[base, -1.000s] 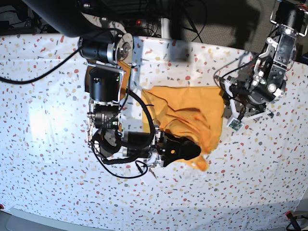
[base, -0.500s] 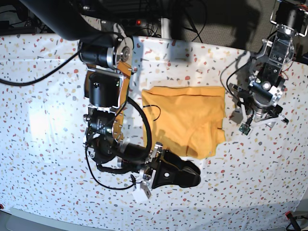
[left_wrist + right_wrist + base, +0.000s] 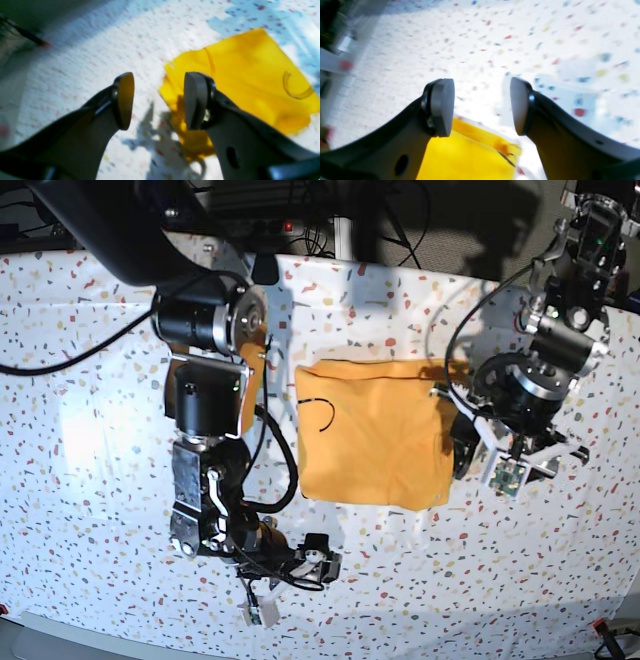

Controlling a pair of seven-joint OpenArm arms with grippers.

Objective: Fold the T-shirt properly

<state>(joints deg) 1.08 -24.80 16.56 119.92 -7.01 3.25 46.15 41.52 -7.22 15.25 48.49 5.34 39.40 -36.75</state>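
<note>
Seen from above in the base view: a mustard-yellow T-shirt (image 3: 375, 435) folded into a rough rectangle, lying flat at the centre of the frame on a white tablecloth (image 3: 90, 440) speckled with small coloured flecks. A thin black curved mark (image 3: 322, 418) near the left edge of the folded cloth. A narrow strip of similar yellow also showing at the left, part of the black arm there.

Right gripper (image 3: 318, 565) at the lower centre-left of the frame, below the T-shirt's lower left corner and apart from it. Left gripper (image 3: 466, 442) at the centre-right of the frame, just beside the T-shirt's right edge; whether touching the cloth, cannot tell from above.

From the left wrist view: two dark grey fingers (image 3: 123, 100) standing well apart with nothing between them, speckled cloth under the gap, the T-shirt filling the right half of the frame with a curved dark mark at far right.

From the right wrist view, blurred: jaws likewise spread apart and empty, a corner of yellow fabric at the bottom centre of the frame, speckled tablecloth across the rest.
</note>
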